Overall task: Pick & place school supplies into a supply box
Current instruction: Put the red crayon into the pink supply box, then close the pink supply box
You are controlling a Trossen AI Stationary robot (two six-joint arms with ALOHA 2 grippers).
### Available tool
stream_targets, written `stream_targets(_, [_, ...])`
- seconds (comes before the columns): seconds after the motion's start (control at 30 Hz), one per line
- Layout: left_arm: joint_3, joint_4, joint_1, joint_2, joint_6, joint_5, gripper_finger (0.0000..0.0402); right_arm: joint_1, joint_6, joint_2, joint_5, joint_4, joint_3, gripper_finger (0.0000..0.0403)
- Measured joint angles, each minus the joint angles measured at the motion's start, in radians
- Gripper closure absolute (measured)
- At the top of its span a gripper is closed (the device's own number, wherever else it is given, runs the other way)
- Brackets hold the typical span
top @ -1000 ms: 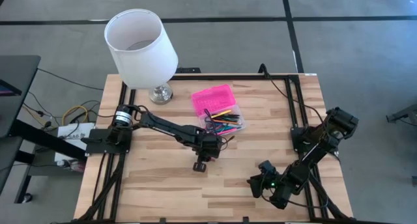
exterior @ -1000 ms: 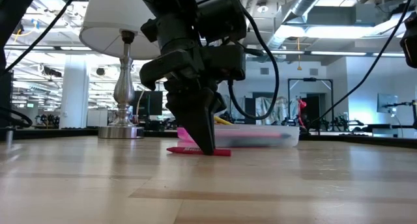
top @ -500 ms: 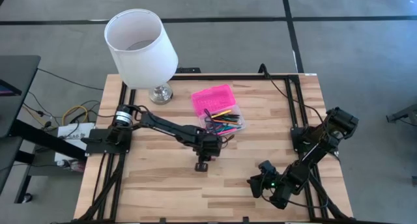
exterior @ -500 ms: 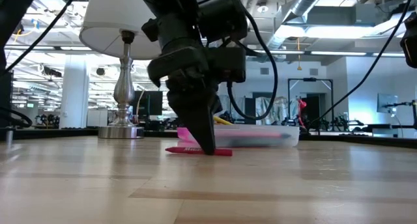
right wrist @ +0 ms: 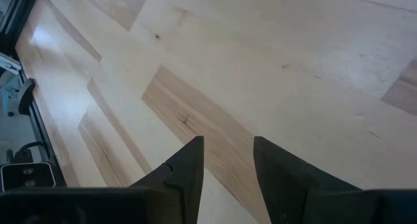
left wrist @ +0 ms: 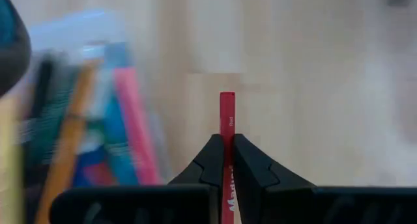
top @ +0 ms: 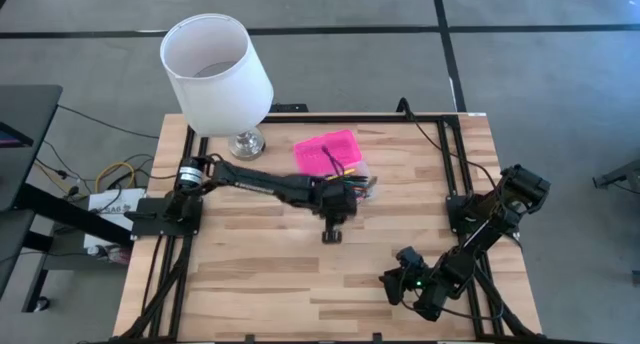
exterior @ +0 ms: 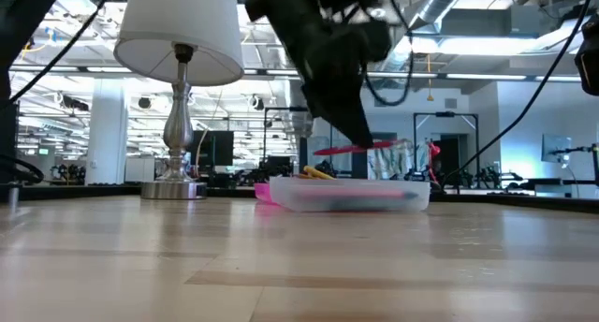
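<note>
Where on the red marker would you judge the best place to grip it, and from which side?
Mid-barrel, much as the left gripper holds the red marker now: fingers pinching across its thin round shaft from above, the tip sticking out ahead. It is long and slender, so a crosswise pinch likely keeps it level above the supply box.

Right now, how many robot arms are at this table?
2. The left arm reaches across to the pink pencil case, holding a red marker above it. The right arm waits folded at the table's right edge.
</note>
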Motion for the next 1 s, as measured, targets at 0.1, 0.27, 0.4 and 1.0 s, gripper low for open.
stream_targets(0.1, [0.002,-0.01,0.068,0.0,-0.001,-0.033,0.0397,0.0,0.0,0.0,0.0,0.0,0.0,0.0278])
stream_targets(0.27, [0.003,-0.016,0.179,0.002,-0.005,-0.038,0.0395,0.0,-0.009,0.0,0.0,0.0,0.0,0.0278])
stream_targets(0.4, [0.003,-0.023,0.238,0.002,-0.017,0.009,0.0379,0.002,-0.024,0.0,0.0,0.0,0.0,0.0278])
stream_targets(1.0, [0.005,-0.013,0.238,-0.016,-0.026,0.176,0.0255,-0.021,-0.061,-0.018,-0.032,-0.031,-0.001,0.0278])
